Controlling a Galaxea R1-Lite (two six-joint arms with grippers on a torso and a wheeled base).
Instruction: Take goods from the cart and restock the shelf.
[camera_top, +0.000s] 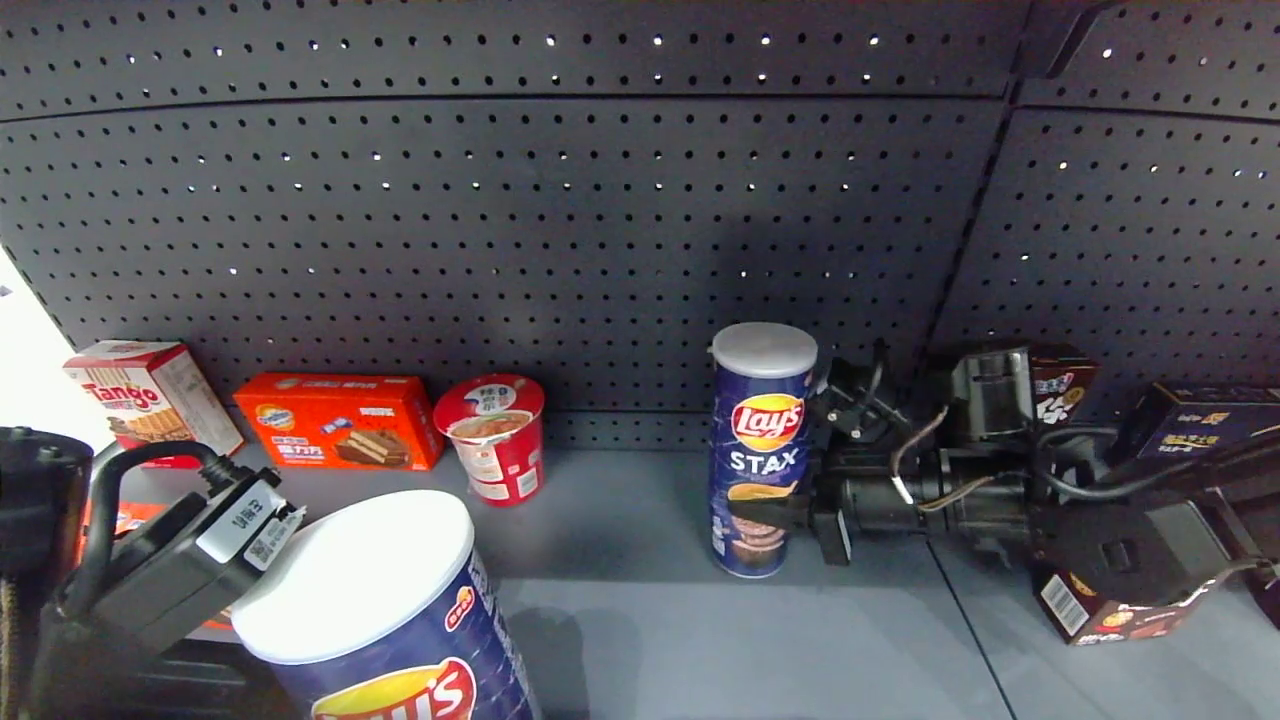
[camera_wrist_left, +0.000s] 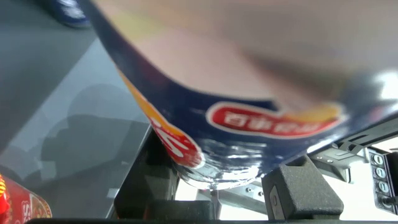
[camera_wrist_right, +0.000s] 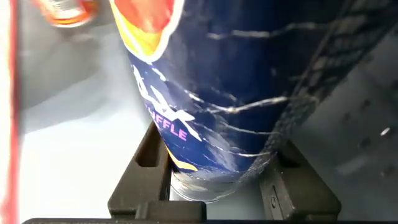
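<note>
A blue chip can with a white lid (camera_top: 762, 445) stands upright on the grey shelf (camera_top: 640, 620), right of centre near the pegboard back. My right gripper (camera_top: 792, 508) comes in from the right and is shut on the can's lower half; in the right wrist view the can (camera_wrist_right: 217, 93) sits between both fingers (camera_wrist_right: 142, 180). At the lower left, a second blue chip can (camera_top: 385, 620) is held upright off the shelf's front. My left gripper (camera_wrist_left: 217, 183) is shut on that can (camera_wrist_left: 249, 112) near its base.
Along the back stand a wafer box (camera_top: 150, 395), an orange biscuit box (camera_top: 340, 420) and a red noodle cup (camera_top: 495, 435). Dark boxes (camera_top: 1190, 420) crowd the right end behind my right arm. Bare shelf lies between the noodle cup and the standing can.
</note>
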